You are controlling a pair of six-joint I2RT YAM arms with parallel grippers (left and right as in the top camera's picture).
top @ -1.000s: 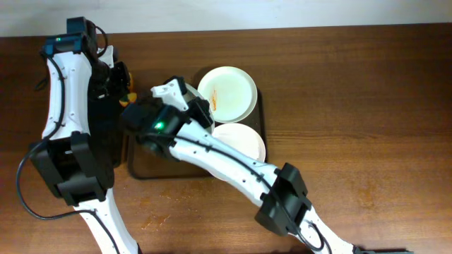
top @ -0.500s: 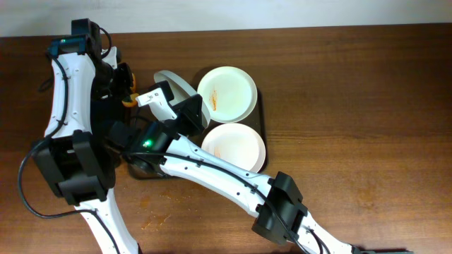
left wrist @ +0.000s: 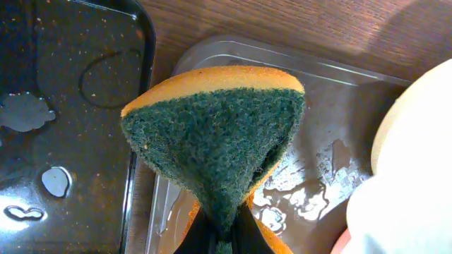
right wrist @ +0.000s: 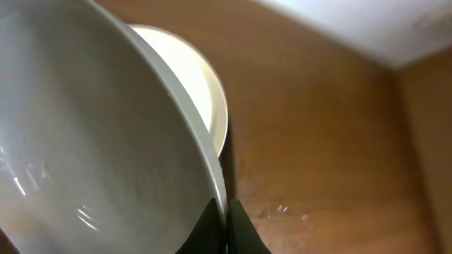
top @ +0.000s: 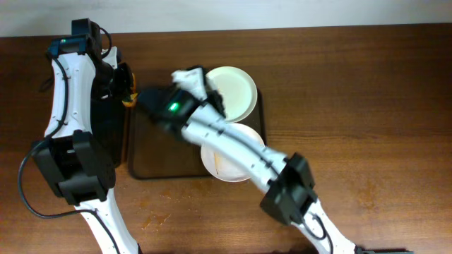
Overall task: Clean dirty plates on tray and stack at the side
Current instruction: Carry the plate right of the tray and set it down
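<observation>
Right wrist: plate [right wrist: 92, 141] rim in right gripper [right wrist: 226, 215] pinch; left wrist: sponge [left wrist: 215, 134] in left gripper [left wrist: 224, 236] pinch.

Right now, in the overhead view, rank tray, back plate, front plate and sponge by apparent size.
1. Tray.
2. Back plate and front plate: look alike; the front one is partly hidden.
3. Sponge, only a sliver showing.

Right arm [top: 226, 137] crosses the tray [top: 159, 159] from 5 to 11 o'clock — blocks the middle and overhangs the lower plate [top: 217, 166]. Upper plate [top: 236, 92] fills the 1 o'clock corner. Left arm [top: 67, 92] and sponge [left wrist: 219, 141] crowd the 9 o'clock edge. Passable — tray's bare 7 o'clock corner, open table [top: 353, 106] at 3 o'clock.
</observation>
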